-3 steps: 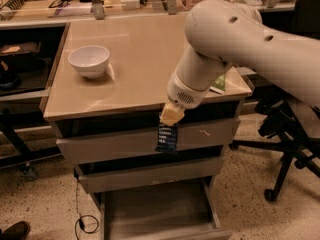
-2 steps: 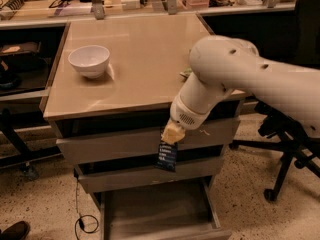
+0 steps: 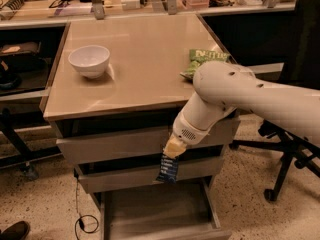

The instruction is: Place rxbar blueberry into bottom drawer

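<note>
a: what takes up most of the view?

b: the cabinet, with its wide beige top [image 3: 140,79] and three grey-beige drawers under it. the robot's white arm [image 3: 250,99] comes in from the right edge, crosses the cabinet's front right corner and bends down in front of the drawers.

a: and the drawers?

b: the top drawer [image 3: 115,144] and the middle drawer [image 3: 125,176] are both pushed in. the bottom drawer [image 3: 160,209] is pulled out towards the camera, and its flat floor shows bare.

a: anything beside the cabinet?

b: a dark office chair [image 3: 285,149] on castors stands to the right, partly behind the arm. a thin cable [image 3: 82,219] loops on the speckled floor at the lower left.

a: what sits on the top?

b: a green chip bag [image 3: 202,59] lies near the right edge, its lower end hidden by the arm. a white bowl [image 3: 89,60] stands upright well apart from it, on the left side.

a: where is the gripper?

b: the gripper [image 3: 172,148] hangs in front of the gap between the top and middle drawers, pointing down and left. its pale yellowish fingers are pinched on the upper end of the rxbar blueberry [image 3: 168,169].

a: so where is the bar?

b: it dangles upright in the air from the fingers, across the front of the middle drawer, above the back of the open bottom drawer and not touching its floor.
</note>
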